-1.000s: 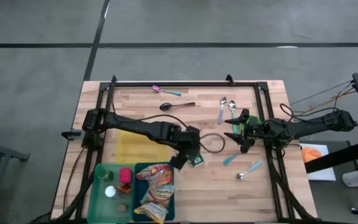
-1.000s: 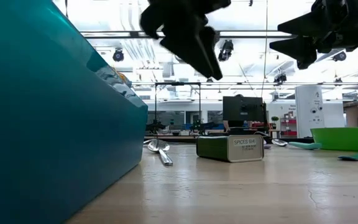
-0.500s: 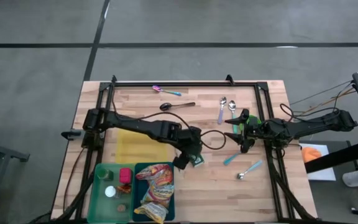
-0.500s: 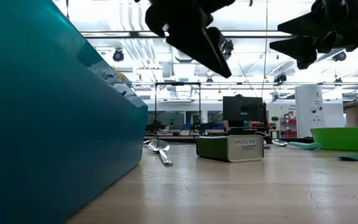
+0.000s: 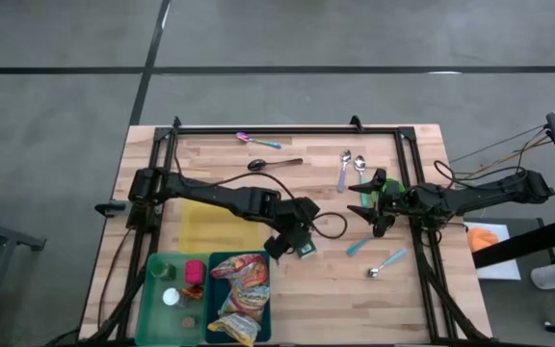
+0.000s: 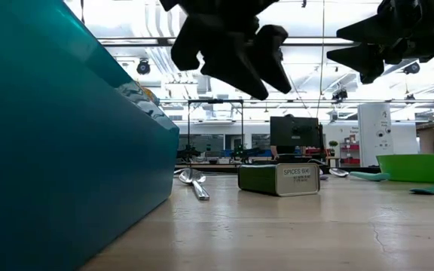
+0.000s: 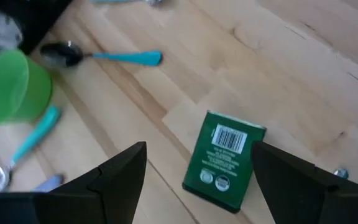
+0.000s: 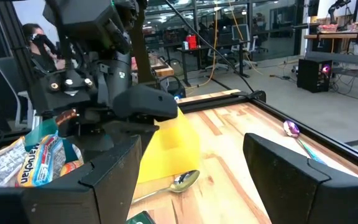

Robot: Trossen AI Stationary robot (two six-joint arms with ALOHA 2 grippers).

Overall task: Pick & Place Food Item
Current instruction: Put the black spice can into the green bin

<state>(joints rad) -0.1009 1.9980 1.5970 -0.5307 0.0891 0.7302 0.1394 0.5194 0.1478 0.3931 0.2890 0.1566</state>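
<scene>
i am looking down from above and working across from the left. down at the left front of the table the green tray [image 5: 158,289] and the teal tray [image 5: 222,265] beside it are sitting together, and the teal one is already holding a bright snack bag [image 5: 239,294], so i am judging that some of the sorting is done. the yellow mat [image 5: 205,226] is lying just behind the trays, under my left arm.

my left claw [image 5: 292,241] is hanging above the table with its fingers [image 7: 114,177] spread apart and nothing between them. the green spice tin [image 7: 224,160] is the thing i am after; it is lying flat on the wood directly below and slightly ahead of the claw, framed between the two fingers in the wrist camera, barcode face up. from table height there is clear air between the claw and the tin, so i am not touching it yet. i am reading this as lined up but not descended: lowering, closing, lifting and carrying to a tray are all left.

beyond the claw a green cup [image 7: 6,87] and a blue-handled spoon [image 7: 104,56] are lying well clear of the tin.

over on the right, my right claw [image 5: 374,207] is waiting, also spread open and empty, beside the green cup.
</scene>
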